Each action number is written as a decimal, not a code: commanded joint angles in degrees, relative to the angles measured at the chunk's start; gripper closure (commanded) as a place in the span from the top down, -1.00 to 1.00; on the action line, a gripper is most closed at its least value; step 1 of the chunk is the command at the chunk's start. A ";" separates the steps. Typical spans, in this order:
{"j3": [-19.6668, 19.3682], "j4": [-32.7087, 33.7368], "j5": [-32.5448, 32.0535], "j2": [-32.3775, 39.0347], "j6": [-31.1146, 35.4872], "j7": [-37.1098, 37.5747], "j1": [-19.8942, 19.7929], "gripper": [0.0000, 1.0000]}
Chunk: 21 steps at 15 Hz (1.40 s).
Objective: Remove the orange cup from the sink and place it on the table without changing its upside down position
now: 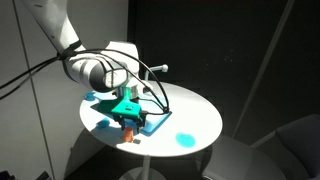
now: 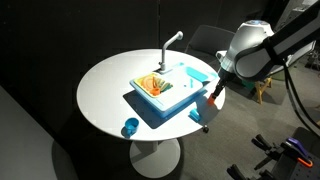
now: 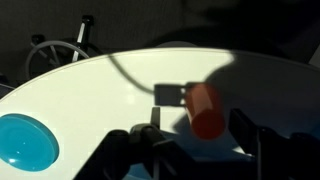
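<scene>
Where the orange cup (image 3: 207,110) stands on the white counter (image 3: 120,90), we find it outside the sink (image 2: 160,108), close to one corner of that block. The claw (image 3: 185,142) straddles the cup, its jaws set wider than the cup and not gripping it. A round blue dish (image 3: 25,142) lies off another corner of the sink, well apart from the cup.

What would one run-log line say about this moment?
orange cup: standing on table, outside sink | gripper: open, jaws either side of cup | blue dish: on table, apart from cup
</scene>
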 commanded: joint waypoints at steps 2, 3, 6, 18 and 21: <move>0.36 1.04 -1.95 0.62 0.74 -0.61 -0.95 1.00; 0.32 1.05 -2.16 0.51 0.69 -0.51 -0.89 1.00; 0.20 1.04 -2.63 -0.32 -0.09 0.38 -0.45 1.00; 1.92 0.76 -1.82 -7.17 -7.38 5.61 2.34 1.00; 1.99 1.02 -1.48 -9.08 -10.59 8.30 3.29 1.00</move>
